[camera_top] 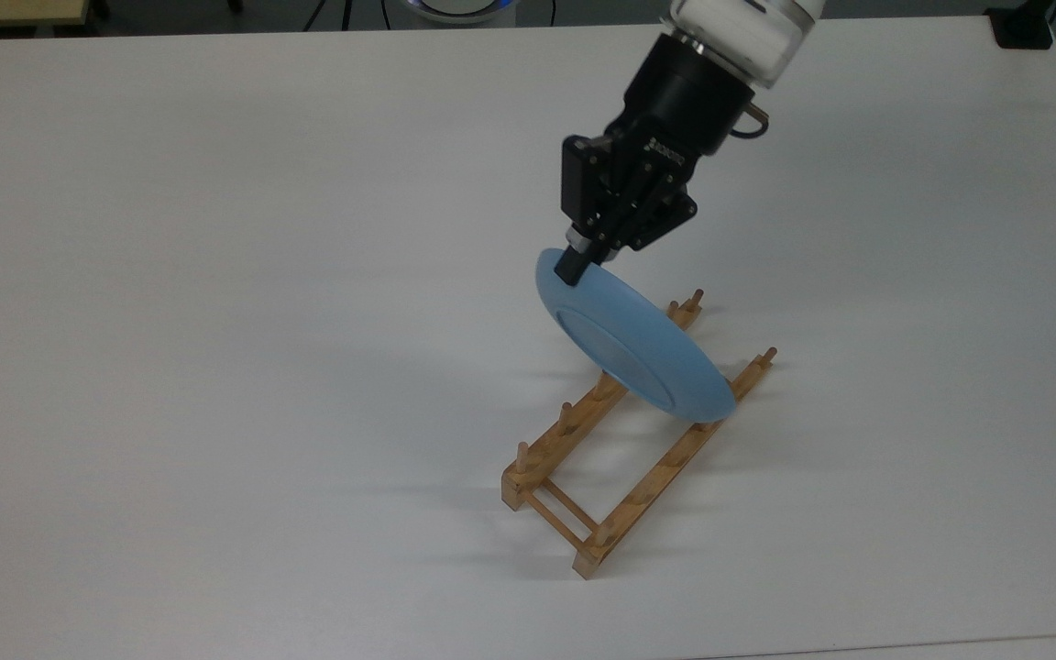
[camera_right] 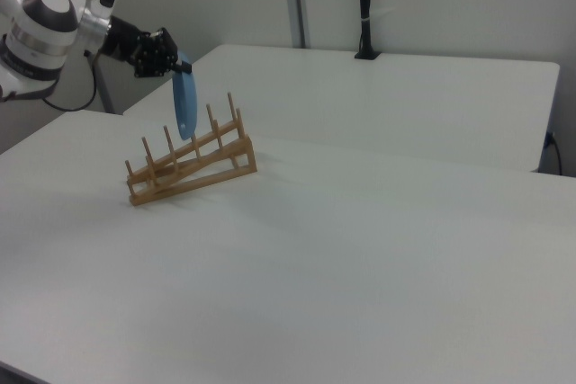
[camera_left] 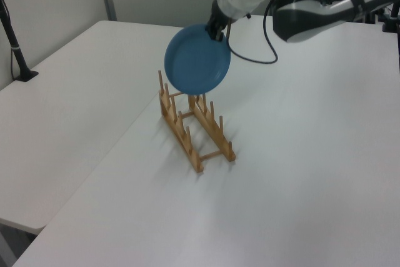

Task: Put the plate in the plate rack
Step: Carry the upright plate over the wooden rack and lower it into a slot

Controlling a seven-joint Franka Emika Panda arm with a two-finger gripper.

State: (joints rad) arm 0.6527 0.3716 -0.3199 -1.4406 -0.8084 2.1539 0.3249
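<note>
The gripper point(camera_top: 572, 266) is clenched on the upper rim of the plate point(camera_top: 633, 353), holding the light-blue disc on edge in the air above the far end of the plate rack point(camera_top: 620, 440), the end nearest the arm. In the top view the plate tilts from the fingers down toward the top view's right, its lower edge overlapping the rack's 2 rails near their far pegs; whether it touches the wood cannot be told from there. In the left view the plate point(camera_left: 197, 59) shows its round glossy face, hanging from the gripper point(camera_left: 217, 32) with its bottom edge below the tips of the rearmost pegs of the plate rack point(camera_left: 194, 123). In the right view the plate point(camera_right: 184, 101) appears almost edge-on as a thin upright blue sliver, gripped at its top by the gripper point(camera_right: 183, 66), and its lower part sits among the upright pegs at the middle of the plate rack point(camera_right: 191, 165), seemingly above the rails rather than resting on them. The rack stands on the white table point(camera_top: 216, 321), 2 long wooden rails joined by thin cross dowels, lying diagonally in the top view. The white and black arm point(camera_left: 300, 4) reaches in from the left view's upper right.
</note>
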